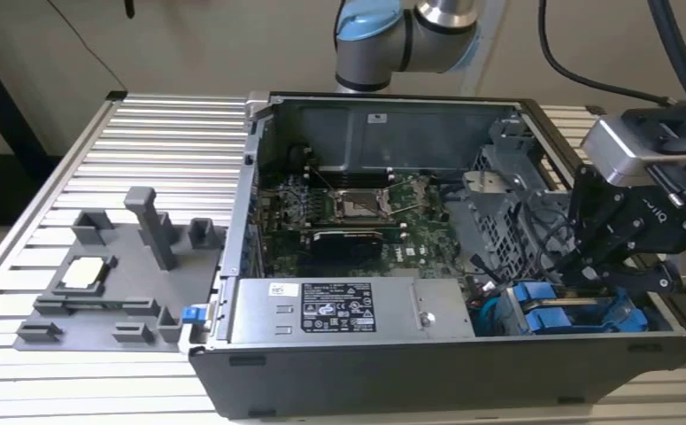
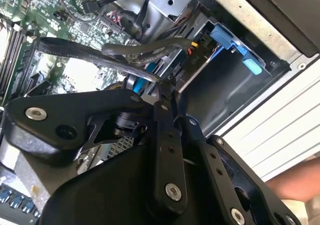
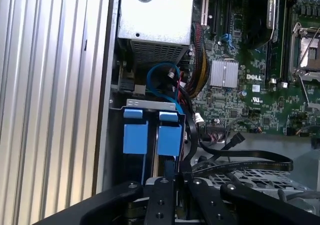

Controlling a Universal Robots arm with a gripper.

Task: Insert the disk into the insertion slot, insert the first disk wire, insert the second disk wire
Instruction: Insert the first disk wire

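Treat the disk insertion as done and the wiring stage as the step in hand; this is a judgement from the layout, not a confirmed state. The disk (image 3: 169, 137), a hard drive in a bright blue plastic carrier frame, sits in the insertion slot (image 3: 150, 103), the grey sheet-metal drive bay in a corner of the open dark-grey computer case (image 1: 437, 381). It stands just beside a second blue-fronted carrier (image 3: 135, 137). Only the blue fronts show, so you cannot confirm full seating. The black linkage gripper (image 3: 175, 175) hangs inside the case at the bay, in line with the disk's carrier. Its fingers are drawn together at the tips in both wrist views; a wire or connector is most likely pinched between them. A flat black ribbon cable (image 3: 250, 160) runs just beside the gripper. A thin blue cable loop (image 3: 161, 72) lies beyond the bay, near the grey perforated metal box (image 3: 155, 15). Judge the wire work as demanding: it calls for fine alignment of a connector to the drive's port in a cramped corner, with loose cables near enough to snag.
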